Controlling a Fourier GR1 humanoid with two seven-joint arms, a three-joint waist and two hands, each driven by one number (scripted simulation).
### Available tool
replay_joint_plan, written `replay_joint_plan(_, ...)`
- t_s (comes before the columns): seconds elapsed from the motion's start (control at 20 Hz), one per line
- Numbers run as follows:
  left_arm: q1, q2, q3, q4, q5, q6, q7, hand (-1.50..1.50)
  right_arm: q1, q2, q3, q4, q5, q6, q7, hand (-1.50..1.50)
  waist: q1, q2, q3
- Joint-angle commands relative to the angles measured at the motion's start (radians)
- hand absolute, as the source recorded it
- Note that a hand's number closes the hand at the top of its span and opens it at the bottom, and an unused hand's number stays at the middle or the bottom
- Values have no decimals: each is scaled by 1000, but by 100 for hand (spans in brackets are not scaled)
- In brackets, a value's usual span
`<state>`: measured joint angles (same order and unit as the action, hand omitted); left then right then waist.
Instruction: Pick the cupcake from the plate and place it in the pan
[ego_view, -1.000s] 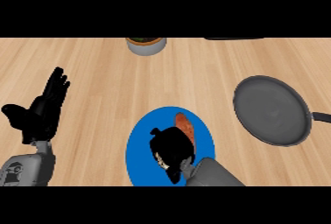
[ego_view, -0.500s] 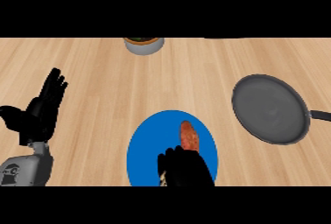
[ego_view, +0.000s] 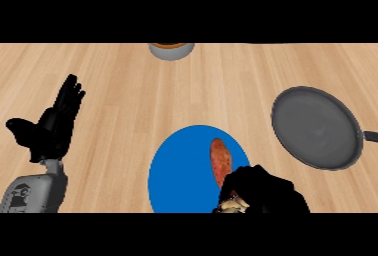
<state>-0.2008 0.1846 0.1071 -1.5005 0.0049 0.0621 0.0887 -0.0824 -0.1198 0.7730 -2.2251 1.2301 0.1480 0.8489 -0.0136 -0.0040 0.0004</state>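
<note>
The right hand holds the pale-topped cupcake, lifted off the blue plate, beside a long reddish piece of food; the left hand rests with fingers spread wide.

Wooden counter, blue plate, grey pan

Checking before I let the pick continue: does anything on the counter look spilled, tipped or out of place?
Nothing spilled or tipped. No mismatch: the thing on the blue plate is a long reddish-brown piece, separate from the cupcake. The right hand is curled round the cupcake, whose pale top shows. The pan holds nothing. The left hand rests open.
</note>
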Motion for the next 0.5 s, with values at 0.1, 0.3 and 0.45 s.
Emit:
replay_joint_plan(0.1, -17, 19, 18, 18, 21, -29, -2, 0, 33, 2, -262, -144, -211, -64, -63, 150, 12, 7, 1)
replay_joint_plan(0.3, 4, 44, 29, -19, 38, -55, 28, 0, 50, -87, -547, -11, -402, -140, -246, 150, 18, 7, 1)
replay_joint_plan(0.45, 8, 1, -1, -29, 9, -17, 19, 0, -65, -165, -748, 118, -496, -80, -305, 150, 23, 8, 1)
